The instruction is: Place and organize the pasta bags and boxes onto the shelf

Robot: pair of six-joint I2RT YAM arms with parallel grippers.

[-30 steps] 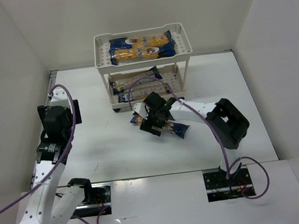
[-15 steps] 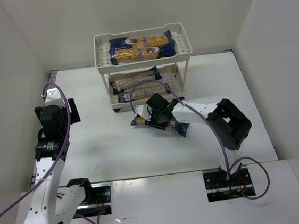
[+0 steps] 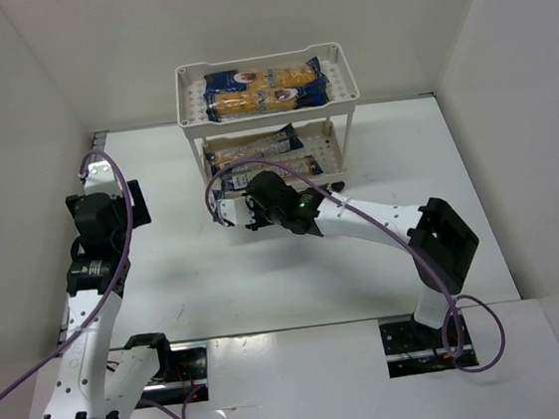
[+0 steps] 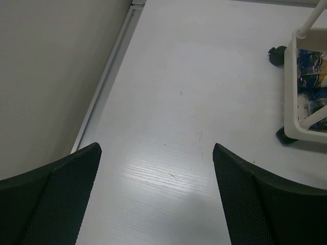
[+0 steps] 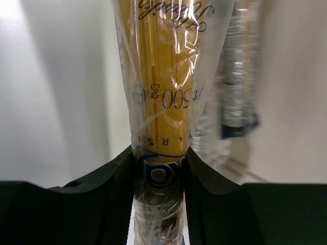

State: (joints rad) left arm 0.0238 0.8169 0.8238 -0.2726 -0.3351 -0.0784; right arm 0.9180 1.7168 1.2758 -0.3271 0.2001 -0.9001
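Observation:
The shelf point(image 3: 189, 109) stands at the back middle of the table. Two pasta packets point(image 3: 267, 89) lie side by side on its top tray, and two more packets point(image 3: 254, 157) lie in the lower tray. My right gripper point(image 3: 257, 206) hangs just in front of the shelf's lower left corner. It is shut on a fifth packet point(image 5: 163, 76), clamped near its dark blue end with the clear yellow middle pointing away from the gripper point(image 5: 159, 153). From above the arm hides most of this packet. My left gripper point(image 4: 156, 148) is open and empty over bare table at the left.
In the left wrist view the shelf's lower tray rim point(image 4: 292, 76) and two dark casters point(image 4: 285, 135) stand to the right. White walls enclose the table on three sides, with a metal rail point(image 4: 110, 71) along the left wall. A purple cable point(image 3: 255, 162) loops off the right wrist in front of the shelf.
My right gripper shut on the packet lying on the table, lifted it and carried it left toward the shelf's lower tray. The left arm shifted slightly back.

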